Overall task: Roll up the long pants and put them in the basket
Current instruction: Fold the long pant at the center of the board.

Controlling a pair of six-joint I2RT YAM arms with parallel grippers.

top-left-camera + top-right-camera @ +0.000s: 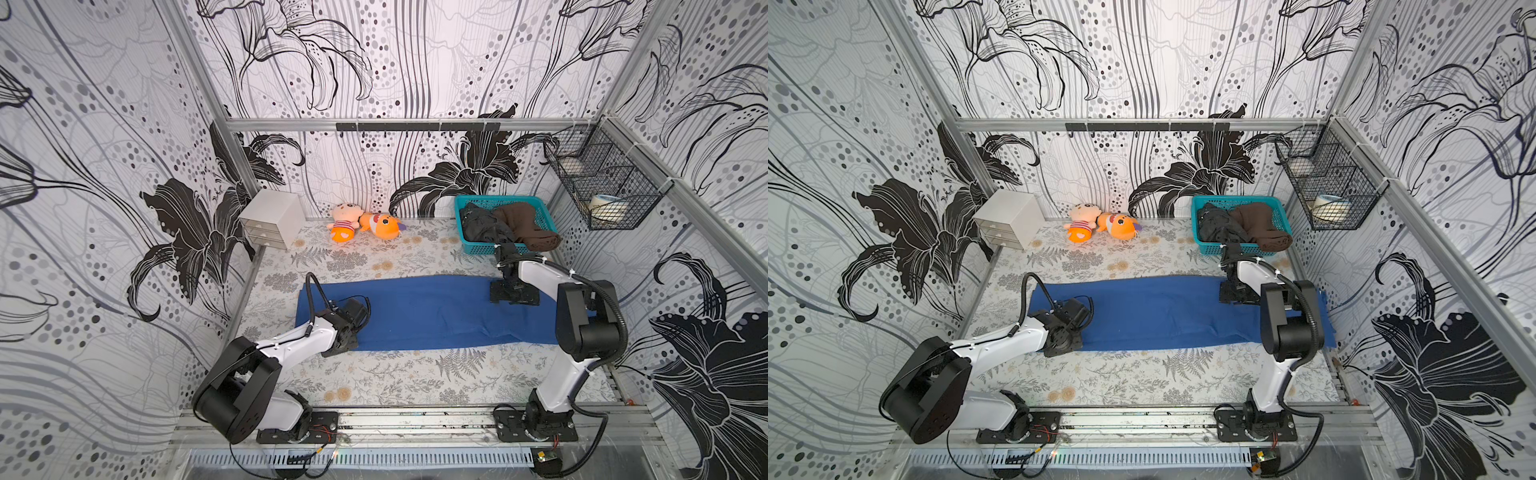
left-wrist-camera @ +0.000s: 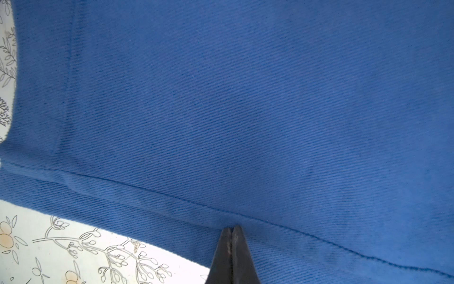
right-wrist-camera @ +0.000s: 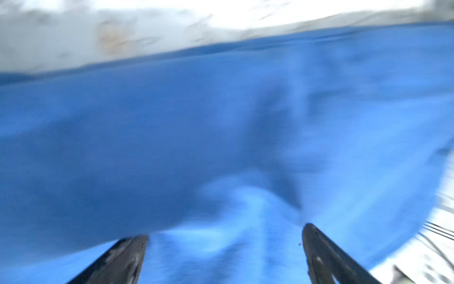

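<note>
Long pants (image 1: 424,311): lying flat on desk (image 1: 395,382), frame centre.
Left pincer (image 2: 232,230): being held together at pants edge.
Right pincer (image 3: 225,231): being held apart.

blue long pants (image 1: 424,311), flat, unrolled, mid-table

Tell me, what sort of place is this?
Probably a robot test booth staged like a home: two arms bolted to a rail, patterned walls on a metal frame, and pants, toys and a basket of clothes.
</note>
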